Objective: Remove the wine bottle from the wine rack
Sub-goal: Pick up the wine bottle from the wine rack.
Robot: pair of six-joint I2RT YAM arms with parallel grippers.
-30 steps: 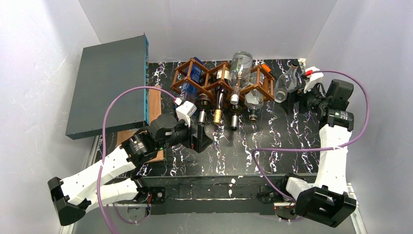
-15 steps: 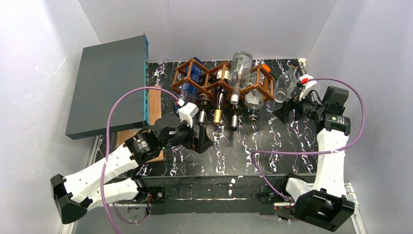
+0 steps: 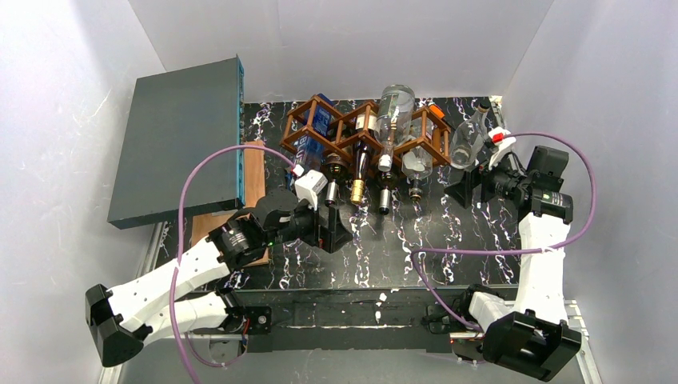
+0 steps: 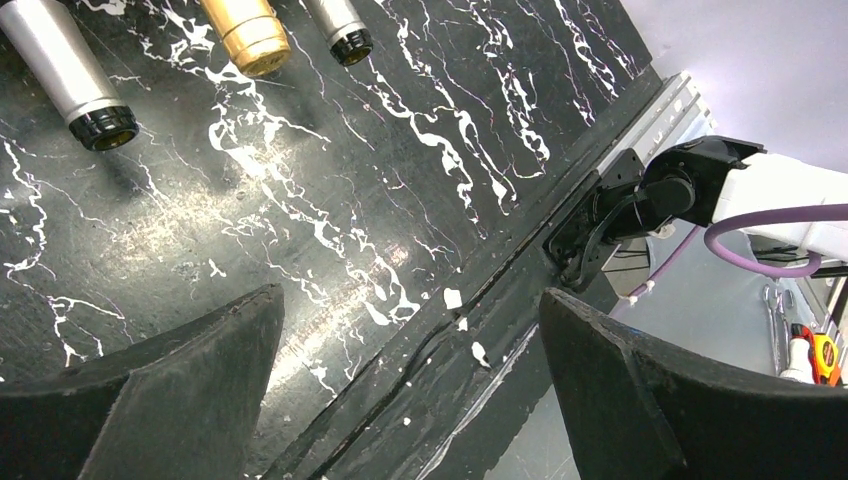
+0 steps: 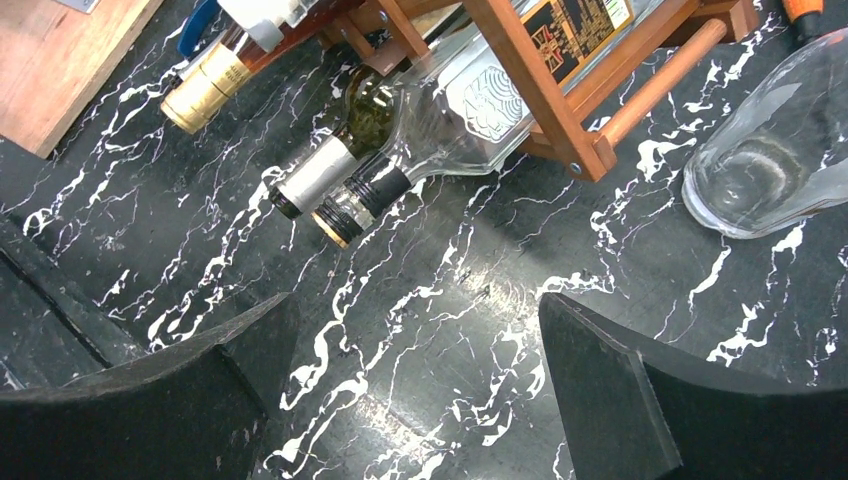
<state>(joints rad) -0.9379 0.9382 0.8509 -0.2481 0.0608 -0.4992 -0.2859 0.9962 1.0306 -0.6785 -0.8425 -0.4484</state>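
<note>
1. The left hand (image 3: 332, 228) is spread wide and holds nothing. It sits over the worktop (image 3: 400, 248), just on the near side of the bottle necks that stick out of the rack.
2. The right hand (image 3: 472, 188) is also spread wide and empty. It is near the right end of the rack, close to a clear bottle (image 3: 466, 138) that is outside the frame, and touches neither.
3. The wine rack (image 3: 364, 132), a brown wooden lattice, stands at the far middle of the worktop.
4. Wine bottles (image 3: 360, 160) lie in its cells with their necks pointing to the near side. One has a gold cap (image 3: 357, 190), with silver-capped necks either side of it.
5. The worktop is black with white veining.
6. A grey flat box (image 3: 180, 140) lies at the far left, partly over a wooden board (image 3: 254, 172).
7. Plain white walls close in the left, far and right sides.
</note>
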